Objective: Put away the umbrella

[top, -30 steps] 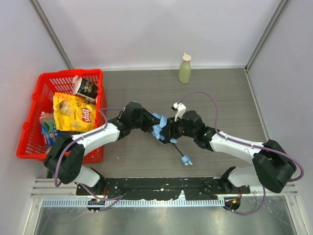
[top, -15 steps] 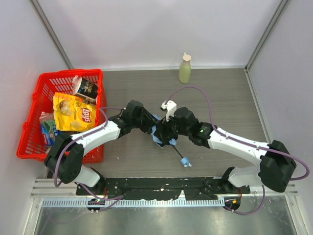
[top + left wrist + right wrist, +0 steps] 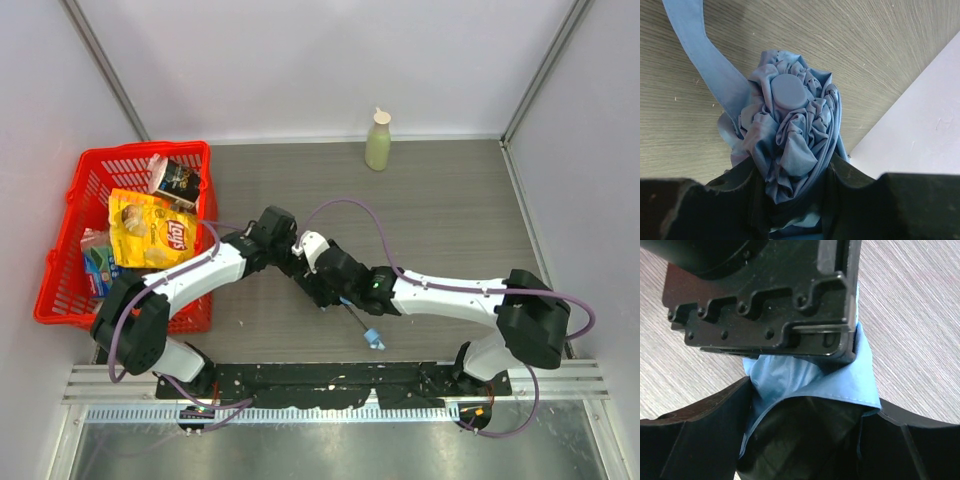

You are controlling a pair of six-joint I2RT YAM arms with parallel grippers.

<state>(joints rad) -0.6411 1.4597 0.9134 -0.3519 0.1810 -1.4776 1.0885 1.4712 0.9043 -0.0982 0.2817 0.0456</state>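
The umbrella's sky-blue fabric is bunched up, with its round cap facing the left wrist camera and its strap trailing over the table. My left gripper is shut on that bunched fabric. In the right wrist view my right gripper stands open, its jaws wide on either side of the fabric's hemmed edge, right under the left gripper's body. From above, both grippers meet mid-table and hide the fabric. Only the black shaft and light-blue handle show.
A red basket at the left holds a yellow chips bag and other packets. A pale green bottle stands at the back wall. The right arm's purple cable loops above the table.
My right arm slid left along the umbrella up to the left gripper, and its jaws opened wide. The fabric, seen from above before, is now covered. The handle shifted slightly down-left.
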